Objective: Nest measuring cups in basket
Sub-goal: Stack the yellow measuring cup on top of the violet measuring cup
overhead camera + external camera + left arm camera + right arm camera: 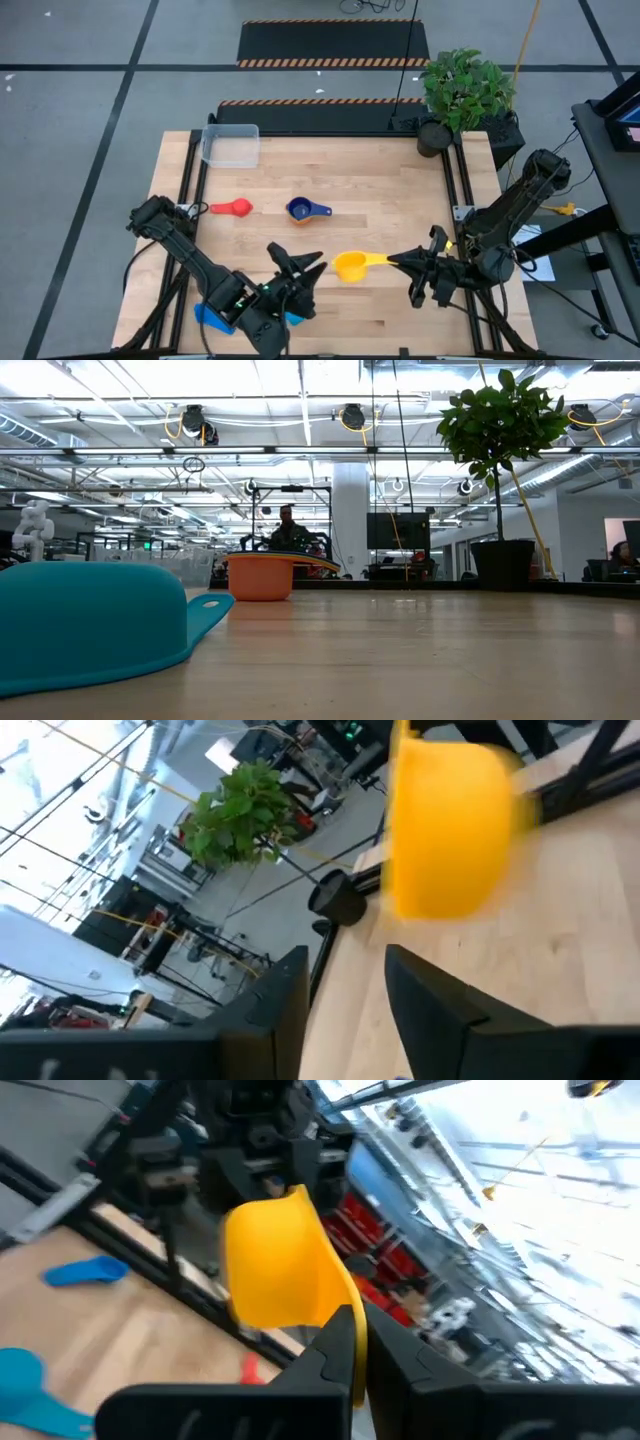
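A yellow measuring cup hangs over the table's near middle, its handle pointing to the table's right, with my right gripper shut on it. My left gripper stands open just left of the cup, its fingers apart and short of the bowl. On the wood farther back lie a red cup and a navy cup. Two light blue cups lie near the front edge under my left arm. The clear basket sits at the far left corner. My right gripper pinches the yellow cup's handle between its two fingers, near the handle's free end. The fingers come about level from the table's right and lie along the handle. The bowl sticks out beyond the fingertips, clear of the table.
A potted plant stands at the far right corner. A light blue cup lies rim down close to the low camera, and an orange cup stands farther back. Black frame rails run along both table sides.
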You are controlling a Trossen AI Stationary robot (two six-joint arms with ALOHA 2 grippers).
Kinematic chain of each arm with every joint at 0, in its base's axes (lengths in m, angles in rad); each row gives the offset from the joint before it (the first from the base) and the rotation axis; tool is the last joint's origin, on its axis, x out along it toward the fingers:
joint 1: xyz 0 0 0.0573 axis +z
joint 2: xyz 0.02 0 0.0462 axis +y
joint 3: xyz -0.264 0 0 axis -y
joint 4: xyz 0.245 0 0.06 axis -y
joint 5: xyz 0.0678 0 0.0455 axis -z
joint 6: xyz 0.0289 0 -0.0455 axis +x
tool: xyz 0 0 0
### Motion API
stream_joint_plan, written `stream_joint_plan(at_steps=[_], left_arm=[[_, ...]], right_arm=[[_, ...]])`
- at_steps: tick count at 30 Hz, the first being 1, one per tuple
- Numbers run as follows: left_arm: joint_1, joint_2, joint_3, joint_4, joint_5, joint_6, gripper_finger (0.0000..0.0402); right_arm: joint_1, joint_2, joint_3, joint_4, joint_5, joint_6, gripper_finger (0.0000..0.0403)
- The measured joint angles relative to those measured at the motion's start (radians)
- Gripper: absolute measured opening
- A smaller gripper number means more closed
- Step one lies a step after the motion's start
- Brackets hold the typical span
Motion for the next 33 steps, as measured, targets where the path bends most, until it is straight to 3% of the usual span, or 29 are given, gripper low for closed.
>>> stream_joint_plan(at_steps=[4, 11, 15, 21, 26, 29, 33], left_arm=[[-0.007, -0.033, 0.0, -0.237, 0.008, -0.174, 0.0142], [-0.001, -0.103, -0.012, -0.792, 0.007, -0.779, 0.0142], [0.0, -0.113, -0.058, -0.97, 0.008, -1.013, 0.0143], [0.012, -0.173, -0.152, -0.965, -0.013, -1.036, 0.0143], [0.021, -0.271, -0.294, -0.958, -0.014, -1.097, 0.0143], [0.019, -0.357, -0.425, -0.902, -0.012, -1.121, 0.0143], [0.029, -0.512, -0.596, -0.722, 0.018, -1.046, 0.0143]], right_arm=[[-0.033, 0.0, 0.0, 0.008, 0.02, -0.045, 0.0001], [-0.126, 0.0, 0.0, -0.004, 0.018, -0.039, 0.0001], [-0.189, 0.0, 0.0, -0.035, -0.039, -0.009, 0.0], [-0.308, 0.001, -0.001, -0.138, -0.248, 0.053, 0.0], [-0.407, 0.002, -0.001, -0.176, -0.296, 0.067, 0.0], [-0.459, 0.002, -0.001, -0.187, -0.301, 0.067, 0.0], [-0.533, 0.002, -0.001, -0.193, -0.398, 0.068, 0.0]])
